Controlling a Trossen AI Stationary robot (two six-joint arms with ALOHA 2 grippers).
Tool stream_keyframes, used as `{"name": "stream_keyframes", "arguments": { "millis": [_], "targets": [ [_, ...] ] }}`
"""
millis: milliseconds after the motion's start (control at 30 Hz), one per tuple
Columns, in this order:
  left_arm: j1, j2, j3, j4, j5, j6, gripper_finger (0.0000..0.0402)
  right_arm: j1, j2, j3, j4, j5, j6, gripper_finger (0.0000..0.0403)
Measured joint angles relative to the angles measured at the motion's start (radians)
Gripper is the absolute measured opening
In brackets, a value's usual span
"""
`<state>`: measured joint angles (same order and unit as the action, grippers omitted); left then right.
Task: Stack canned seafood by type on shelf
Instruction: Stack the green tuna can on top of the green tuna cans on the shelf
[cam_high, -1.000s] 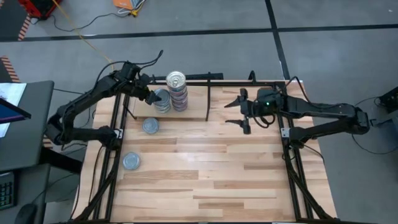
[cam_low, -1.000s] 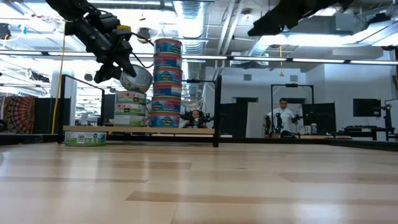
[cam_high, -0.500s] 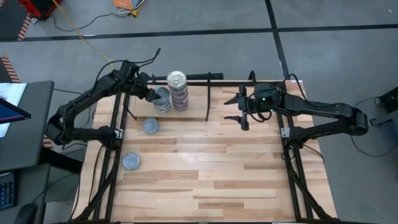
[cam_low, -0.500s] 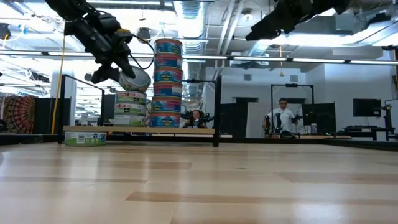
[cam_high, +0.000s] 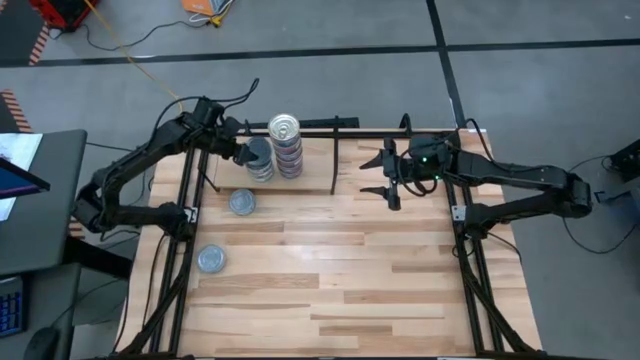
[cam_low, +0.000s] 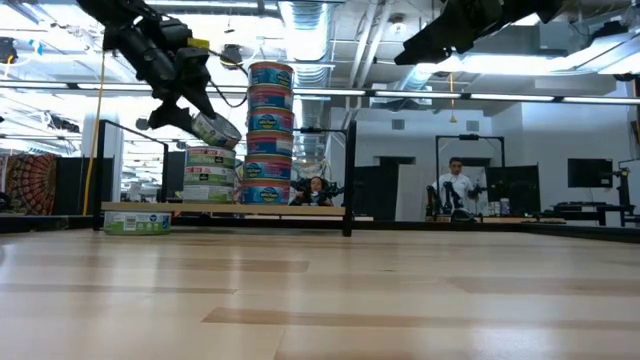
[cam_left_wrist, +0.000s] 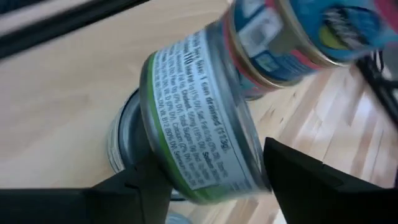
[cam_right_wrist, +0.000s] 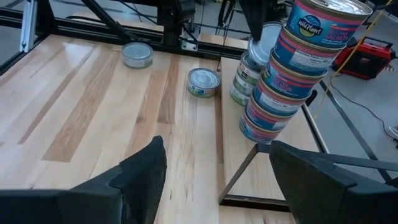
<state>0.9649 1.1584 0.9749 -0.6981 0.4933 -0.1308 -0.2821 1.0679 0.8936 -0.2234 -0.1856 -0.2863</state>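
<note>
My left gripper (cam_high: 247, 152) is opening around a green-labelled tin (cam_low: 216, 130), tilted just above the short stack of green-labelled tins (cam_low: 208, 173) on the shelf (cam_high: 312, 180). Beside it stands a taller stack of blue-and-pink tins (cam_high: 287, 147) with a gold pull-tab top. Two loose bluish-grey-topped tins lie flat on the table, one (cam_high: 241, 202) near the shelf and one (cam_high: 210, 259) closer to the near edge. My right gripper (cam_high: 385, 173) hovers open, right of the shelf's divider rod (cam_high: 335, 165). My left gripper has the green-labelled tin between its fingers, one finger (cam_left_wrist: 134, 186) at each flat face. The fingers come slanting down from the table's left. The tin is lifted clear and tilted, its lower edge just over the short stack's top.
The shelf's black frame (cam_high: 320, 127) runs along the far edge. The right wrist view shows both stacks (cam_right_wrist: 292, 74) and the loose tins (cam_right_wrist: 203, 82). Open butcher-block tabletop (cam_high: 360, 270) spreads toward the near edge. People stand in the room behind.
My left gripper has opened wider around the tin just above the short stack. My right gripper has drawn slightly toward the far edge and stayed open.
</note>
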Motion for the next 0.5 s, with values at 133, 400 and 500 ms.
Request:
{"name": "stream_keyframes", "arguments": {
  "millis": [133,400,500],
  "targets": [
    [-0.015,-0.002,0.047,-0.049,-0.037,0.102,0.0256,0.0,0.0,0.0,0.0,0.0,0.0,0.0311],
    [-0.029,0.0,0.051,-0.073,-0.128,0.142,0.0289,0.0,0.0,0.0,0.001,0.0,0.0,0.0311],
    [-0.029,-0.005,0.051,-0.087,-0.133,0.165,0.029,0.0,0.0,0.0,0.0,0.0,0.0,0.0311]
  ]
}}
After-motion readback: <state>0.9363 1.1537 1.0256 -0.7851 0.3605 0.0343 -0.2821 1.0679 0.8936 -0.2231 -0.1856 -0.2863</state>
